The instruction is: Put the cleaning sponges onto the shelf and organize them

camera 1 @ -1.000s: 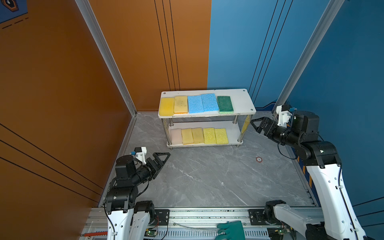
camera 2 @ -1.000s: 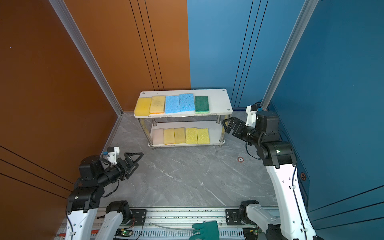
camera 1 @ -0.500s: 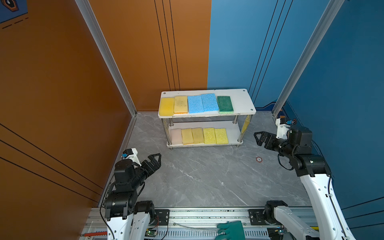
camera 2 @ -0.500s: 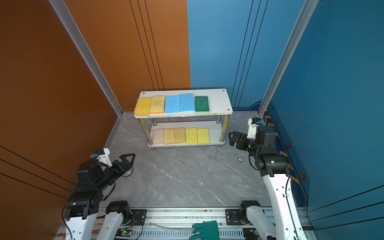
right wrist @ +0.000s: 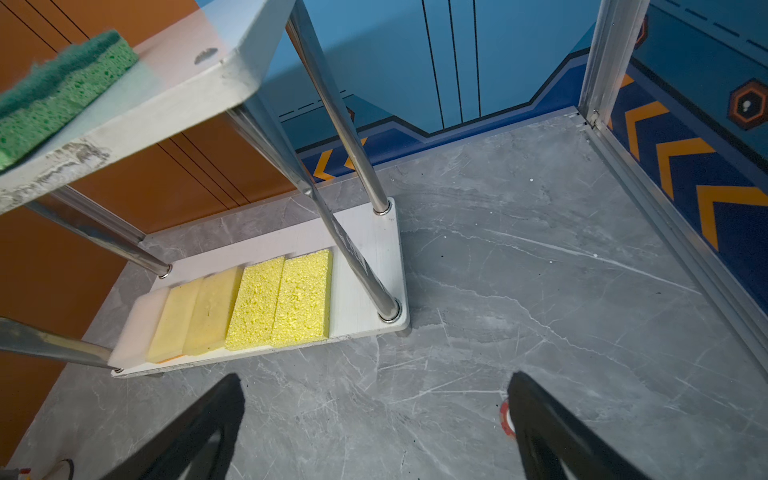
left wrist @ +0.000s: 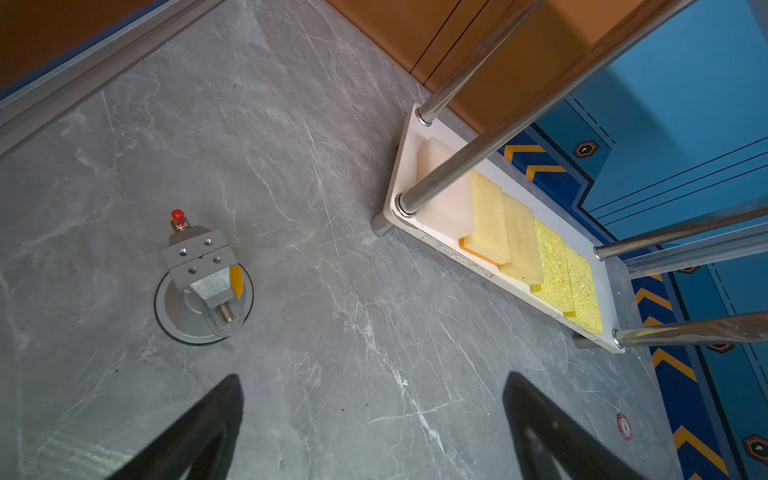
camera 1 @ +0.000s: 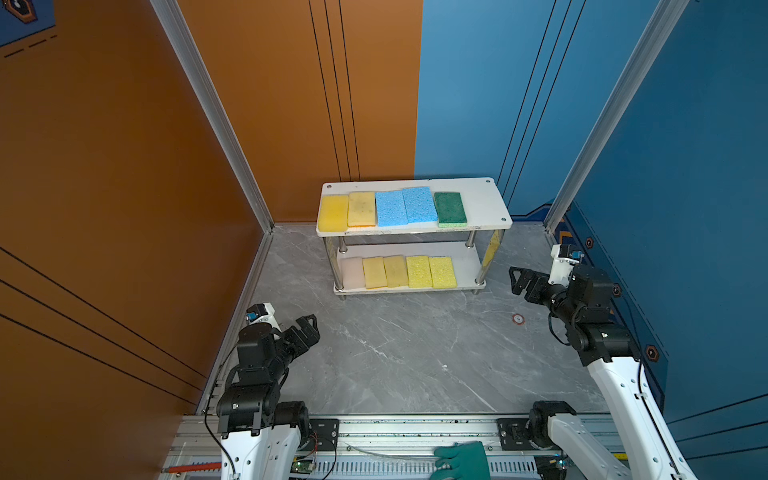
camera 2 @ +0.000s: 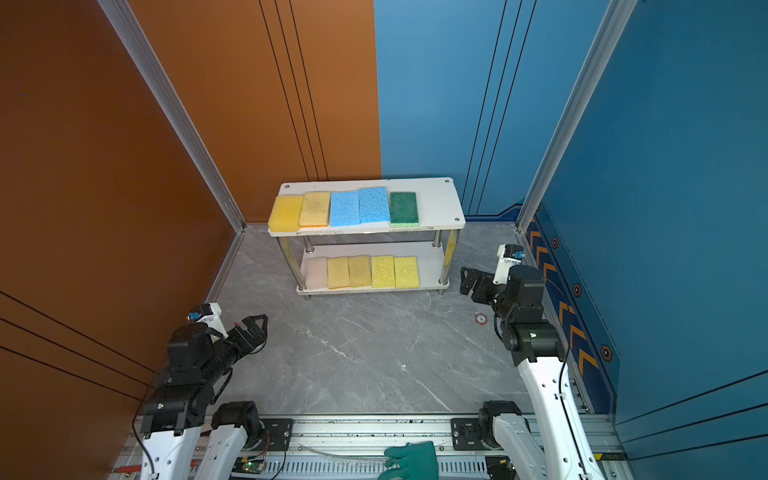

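Note:
The shelf (camera 1: pixel 482 203) stands at the back in both top views, also the shelf (camera 2: pixel 436 199). Its top board carries two yellow sponges (camera 1: pixel 333 212), two light blue sponges (camera 1: pixel 390 208) and a dark green sponge (camera 1: pixel 450 208). On the lower board lie a pale pink-beige sponge (camera 1: pixel 352 272) and several yellow sponges (camera 1: pixel 419 271), also several yellow sponges (right wrist: pixel 282 299) (left wrist: pixel 490 220). My left gripper (camera 1: pixel 307 328) (left wrist: pixel 374 378) hovers open over bare floor at the front left. My right gripper (camera 1: pixel 519 280) (right wrist: pixel 376 376) is open and empty, just right of the shelf's lower board.
A teal-green rubber glove (camera 1: pixel 461 459) lies on the front rail. A small red-ringed disc (camera 1: pixel 518 318) sits on the floor near the right arm. A metal suction-cup mount (left wrist: pixel 203 286) stands on the floor ahead of the left gripper. Walls close in on both sides.
The right gripper has dropped and drawn back from the shelf's right end. The left arm has pulled back slightly toward the front. Both stay open.

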